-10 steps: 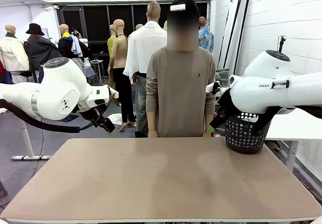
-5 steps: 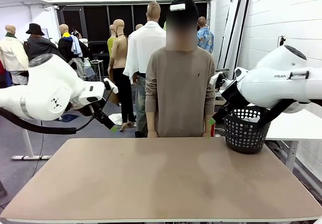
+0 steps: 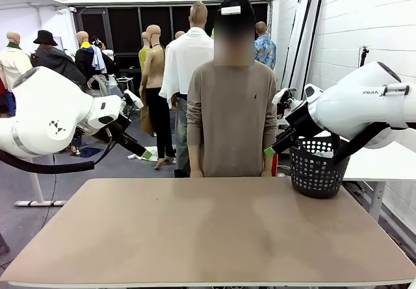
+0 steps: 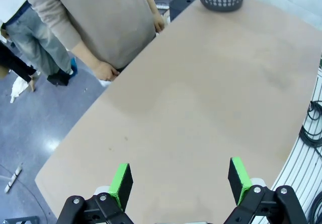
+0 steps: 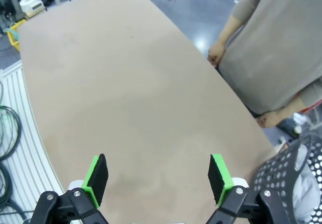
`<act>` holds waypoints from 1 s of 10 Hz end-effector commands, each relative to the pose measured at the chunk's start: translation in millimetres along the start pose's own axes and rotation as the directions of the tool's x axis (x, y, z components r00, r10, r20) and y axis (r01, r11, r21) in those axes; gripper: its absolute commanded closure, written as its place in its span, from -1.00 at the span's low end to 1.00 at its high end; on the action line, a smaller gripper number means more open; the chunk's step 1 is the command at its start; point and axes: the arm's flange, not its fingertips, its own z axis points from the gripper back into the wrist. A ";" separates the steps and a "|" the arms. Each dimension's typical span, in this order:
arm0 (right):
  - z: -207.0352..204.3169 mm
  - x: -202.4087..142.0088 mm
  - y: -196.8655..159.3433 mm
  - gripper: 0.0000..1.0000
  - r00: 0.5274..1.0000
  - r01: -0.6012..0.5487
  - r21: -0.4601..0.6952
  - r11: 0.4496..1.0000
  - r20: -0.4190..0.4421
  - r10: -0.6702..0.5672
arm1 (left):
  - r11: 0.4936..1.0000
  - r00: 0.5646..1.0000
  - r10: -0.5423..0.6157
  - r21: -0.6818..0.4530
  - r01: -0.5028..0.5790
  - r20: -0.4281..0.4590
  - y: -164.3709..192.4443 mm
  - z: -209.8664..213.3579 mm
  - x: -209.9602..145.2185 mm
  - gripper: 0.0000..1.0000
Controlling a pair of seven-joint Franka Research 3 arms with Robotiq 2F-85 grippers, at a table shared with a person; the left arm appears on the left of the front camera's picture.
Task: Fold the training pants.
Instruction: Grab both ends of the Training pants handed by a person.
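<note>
Where the table's (image 3: 195, 237) far and right edges meet, a basket (image 3: 316, 172) stands.

A robotics lab set up in a room full of mannequins. A white left arm (image 3: 45, 117) and a white right arm (image 3: 364, 107) flank a plain tan tabletop (image 3: 208, 230). A person (image 3: 231, 120) stands at its far edge, between the left hand (image 3: 148, 154) and the right hand (image 3: 268, 151). Behind the right hand rises a white-painted block wall (image 3: 364, 16); a black mesh basket (image 3: 316, 169) sits just beside that hand, a white table (image 3: 383, 162) past it. Beyond the left hand spreads grey concrete floor (image 3: 26, 178). Coiled cables (image 5: 9, 128) lie off the tabletop's edge, down beside the right hand.
</note>
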 end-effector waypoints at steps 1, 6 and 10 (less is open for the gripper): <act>-8.2 -9.8 -2.7 -1.00 0.999 -0.010 0.015 1.000 0.044 0.009 | 1.000 0.999 -0.018 0.015 0.017 0.041 -14.8 -2.1 -28.1 -1.00; -0.3 -0.7 -1.2 -1.00 1.000 0.001 0.004 1.000 0.006 -0.001 | 1.000 1.000 -0.001 0.010 0.000 0.015 0.8 2.2 1.7 -1.00; -0.3 -0.7 -1.2 -1.00 1.000 0.001 0.004 1.000 0.006 -0.001 | 1.000 1.000 -0.001 0.010 0.000 0.015 0.8 2.2 1.7 -1.00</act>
